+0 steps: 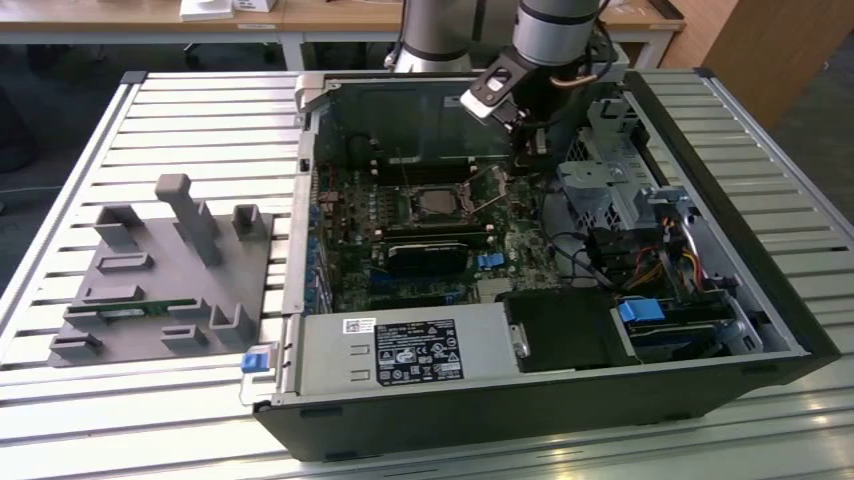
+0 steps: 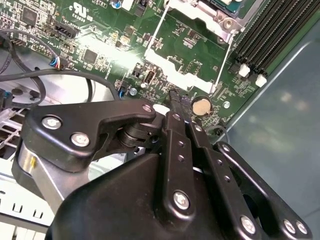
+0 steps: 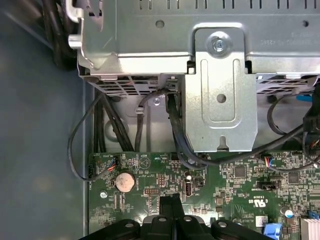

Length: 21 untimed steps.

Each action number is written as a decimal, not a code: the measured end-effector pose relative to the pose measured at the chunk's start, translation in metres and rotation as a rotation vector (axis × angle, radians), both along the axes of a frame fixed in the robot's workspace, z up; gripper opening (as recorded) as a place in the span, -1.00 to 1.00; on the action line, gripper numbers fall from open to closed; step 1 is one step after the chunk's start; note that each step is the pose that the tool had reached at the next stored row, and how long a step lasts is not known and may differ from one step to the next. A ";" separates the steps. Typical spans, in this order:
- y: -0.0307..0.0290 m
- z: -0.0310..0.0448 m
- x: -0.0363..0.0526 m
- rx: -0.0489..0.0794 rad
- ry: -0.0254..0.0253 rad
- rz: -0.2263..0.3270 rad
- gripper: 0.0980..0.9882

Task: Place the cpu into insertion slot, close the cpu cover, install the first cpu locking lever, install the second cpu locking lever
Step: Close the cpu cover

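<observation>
- In the exterior view my hand reaches down into the open computer case. The case lies on its side on the slatted tabletop, so the board faces up to me.
- The cpu shows as a pale square in the middle of the insertion slot, near my hand, on the exterior view's left of it. I judge it is already seated. The silvery frame around it I take for the slot's base.
- The open cpu cover slants up between the slot and my hand, so I judge it is not latched.
- A grey fixture stands on the tabletop, well apart from the case.
- In the second wrist view my fingers are pressed together, narrow, and I see nothing between them. Their tips are close over the green board, just beside a round coin battery and near the cover's edge. I judge the closed fingers serve as one slim pushing tip.
- In the first wrist view the same closed fingers point toward a metal drive cage with black cables beside it. This tight place probably explains the slim posture.
</observation>
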State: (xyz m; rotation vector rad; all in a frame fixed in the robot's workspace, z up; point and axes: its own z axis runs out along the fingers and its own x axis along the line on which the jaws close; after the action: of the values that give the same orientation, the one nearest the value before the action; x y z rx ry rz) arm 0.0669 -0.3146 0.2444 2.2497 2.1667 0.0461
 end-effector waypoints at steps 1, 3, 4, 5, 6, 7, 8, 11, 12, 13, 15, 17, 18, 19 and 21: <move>0.0000 -0.0013 0.0001 0.000 0.0002 0.000 -0.98; 0.0000 -0.0039 0.0001 0.000 0.0005 0.000 -0.98; 0.0000 -0.0051 0.0001 0.000 0.0006 0.000 -0.98; 0.0000 -0.0061 0.0001 0.000 0.0006 0.000 -0.98; 0.0000 -0.0070 0.0001 0.000 0.0006 0.000 -0.98; 0.0000 -0.0077 0.0001 0.000 0.0006 0.000 -0.98; 0.0000 -0.0083 0.0001 0.000 0.0006 0.000 -0.98; 0.0000 -0.0090 -0.0001 -0.001 0.0007 0.000 -0.98; 0.0000 -0.0091 -0.0007 0.000 0.0006 0.000 -0.98; 0.0000 -0.0092 -0.0014 0.000 0.0006 0.000 -0.98; 0.0000 -0.0092 -0.0027 0.000 0.0006 0.000 -0.98; 0.0000 -0.0093 -0.0042 0.000 0.0006 0.000 -0.98; 0.0000 -0.0093 -0.0049 0.000 0.0006 0.000 -0.98; 0.0000 -0.0093 -0.0055 0.000 0.0007 0.000 -0.98; 0.0000 -0.0093 -0.0069 0.000 0.0007 0.000 -0.98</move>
State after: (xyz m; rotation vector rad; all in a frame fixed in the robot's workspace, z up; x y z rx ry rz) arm 0.0600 -0.3146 0.2352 2.2499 2.1668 0.0449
